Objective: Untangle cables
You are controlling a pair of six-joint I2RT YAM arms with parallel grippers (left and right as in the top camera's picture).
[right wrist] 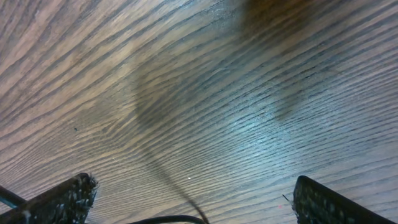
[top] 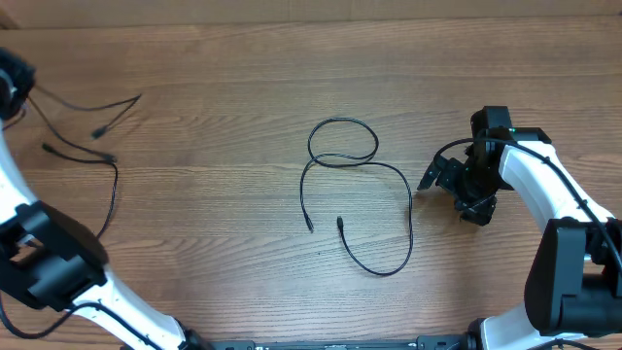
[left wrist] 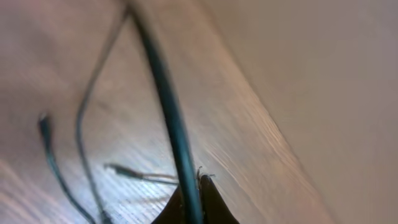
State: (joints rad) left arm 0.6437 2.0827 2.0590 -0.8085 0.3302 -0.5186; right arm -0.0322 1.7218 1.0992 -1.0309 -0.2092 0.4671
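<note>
Left pincer (left wrist: 194, 186) clenched on thin cable (left wrist: 161, 93), far left of table (top: 243, 58). Loose ends (top: 97, 131) lie near it. Right pincer (right wrist: 196, 202) wide open, holds nothing. Looped cable (top: 340, 121) in middle of table, just left of right pincer.

A wooden table (top: 224, 253) is pretty much the whole scene here. Brown grain is seen running lengthwise across the top, and a soft bluish shine is picked up on it in the right wrist close-up. Along the table's far edge a paler tan strip (top: 311, 8) is visible, but what it is can't be told. Past the table's edge in the left wrist view, a plain beige surface (left wrist: 329, 68) is shown, blurred.
</note>
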